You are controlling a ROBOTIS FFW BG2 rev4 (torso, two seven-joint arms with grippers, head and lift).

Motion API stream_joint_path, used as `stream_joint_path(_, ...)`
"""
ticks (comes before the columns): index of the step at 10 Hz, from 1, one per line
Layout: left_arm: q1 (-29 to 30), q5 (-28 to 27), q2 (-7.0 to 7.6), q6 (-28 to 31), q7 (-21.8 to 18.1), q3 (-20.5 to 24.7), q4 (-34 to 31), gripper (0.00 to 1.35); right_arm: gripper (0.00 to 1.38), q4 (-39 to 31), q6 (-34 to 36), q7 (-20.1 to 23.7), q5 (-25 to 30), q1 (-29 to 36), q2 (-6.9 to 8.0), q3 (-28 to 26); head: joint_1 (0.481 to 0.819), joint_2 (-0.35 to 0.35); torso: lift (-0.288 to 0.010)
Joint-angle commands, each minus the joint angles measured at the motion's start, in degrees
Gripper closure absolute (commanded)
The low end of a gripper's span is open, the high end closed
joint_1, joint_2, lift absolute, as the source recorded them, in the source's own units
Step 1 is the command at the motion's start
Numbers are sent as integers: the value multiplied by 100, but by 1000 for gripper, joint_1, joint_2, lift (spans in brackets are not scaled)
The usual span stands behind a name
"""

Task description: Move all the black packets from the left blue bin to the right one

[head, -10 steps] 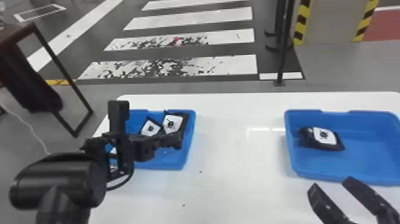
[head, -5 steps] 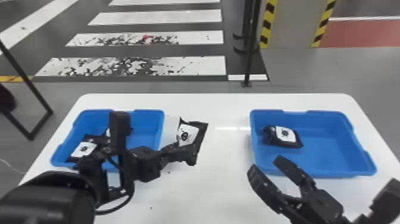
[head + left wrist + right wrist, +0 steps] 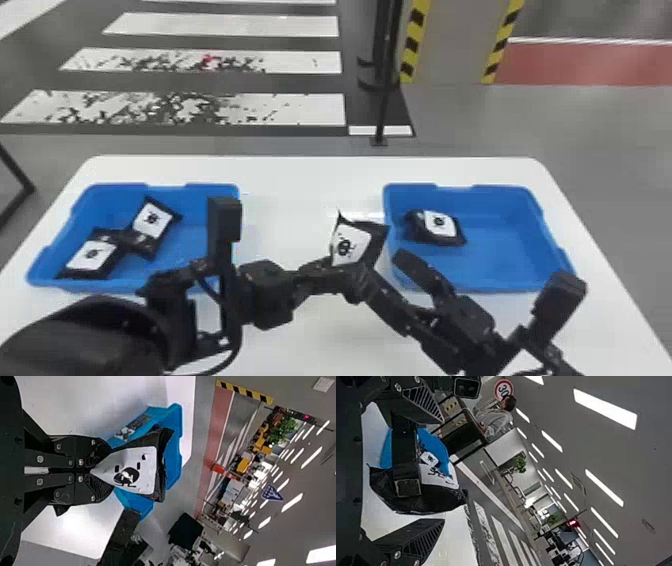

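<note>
In the head view my left gripper (image 3: pixel 345 280) is over the table between the bins, shut on a black packet (image 3: pixel 352 246) with a white label. My left gripper (image 3: pixel 95 471) pinches that packet (image 3: pixel 136 469) by its end in the left wrist view. My right gripper (image 3: pixel 385 280) stands open close by, in front of the right bin (image 3: pixel 505 270). In the right wrist view the held packet (image 3: pixel 427 496) lies between the spread fingers of my right gripper (image 3: pixel 443 471). Two packets (image 3: pixel 90 257) (image 3: pixel 154 220) lie in the left bin (image 3: pixel 165 192); another packet (image 3: pixel 437 225) rests in the right bin.
Both bins stand on a white table (image 3: pixel 310 175). The left arm reaches across the table's front, past the left bin's near side. A dark post (image 3: pixel 387 90) stands on the floor beyond the table.
My left gripper has carried its packet out of the left bin and rightward. The open right gripper has come in toward the packet, and the head view has shifted.
</note>
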Motion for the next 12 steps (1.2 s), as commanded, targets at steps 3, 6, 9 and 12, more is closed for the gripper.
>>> stream_joint_path(3, -34, 308, 42, 41, 0, -362, -10, 1185, 176, 200, 55, -38, -85, -233, -39, 2, 695, -84, -140)
stream_joint_path(6, -34, 365, 59, 84, 0, -442, -10, 1185, 1161, 313, 55, -135, -291, -304, -39, -9, 695, -118, -140)
stream_joint_path(9, 9, 468, 59, 55, 26, -419, -10, 1167, 1273, 285, -1, -188, -291, -276, -22, -9, 695, -126, -140)
stream_joint_path(12, 234, 594, 16, -338, 70, -133, -10, 378, 1273, 369, -1, -196, -291, -360, 22, -249, 695, -125, -140)
